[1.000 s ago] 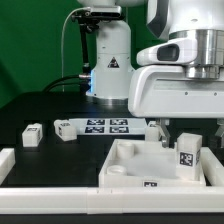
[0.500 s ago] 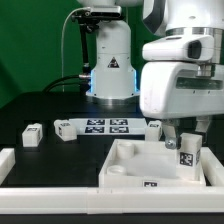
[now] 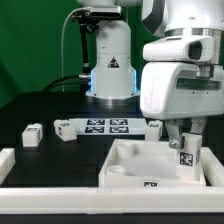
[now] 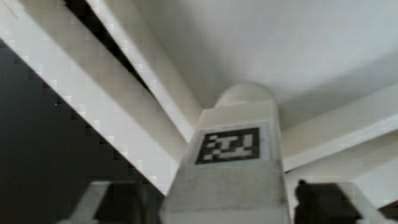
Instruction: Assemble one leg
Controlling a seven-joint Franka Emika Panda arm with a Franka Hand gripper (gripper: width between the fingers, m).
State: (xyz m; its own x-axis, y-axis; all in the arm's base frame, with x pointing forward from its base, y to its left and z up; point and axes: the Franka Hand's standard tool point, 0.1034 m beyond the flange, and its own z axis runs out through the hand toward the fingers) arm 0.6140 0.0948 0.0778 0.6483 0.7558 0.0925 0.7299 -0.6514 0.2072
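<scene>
Exterior view first: I see my gripper (image 3: 186, 152) low over the big white square plastic tray with raised rims (image 3: 125, 165), at its corner on the exterior view's right. Between the fingers stands the small white stubby plastic leg with a black-and-white tag (image 3: 186, 156), upright, and I judge the grip not yet firm, fingers still closing on its sides. Holding it vertical should let its end meet the corner seat squarely. Wrist view agrees: the leg (image 4: 231, 150) fills the middle, a dark fingertip on either flank, the tray's ribs beneath. Whether it touches the tray yet, I can't tell.
</scene>
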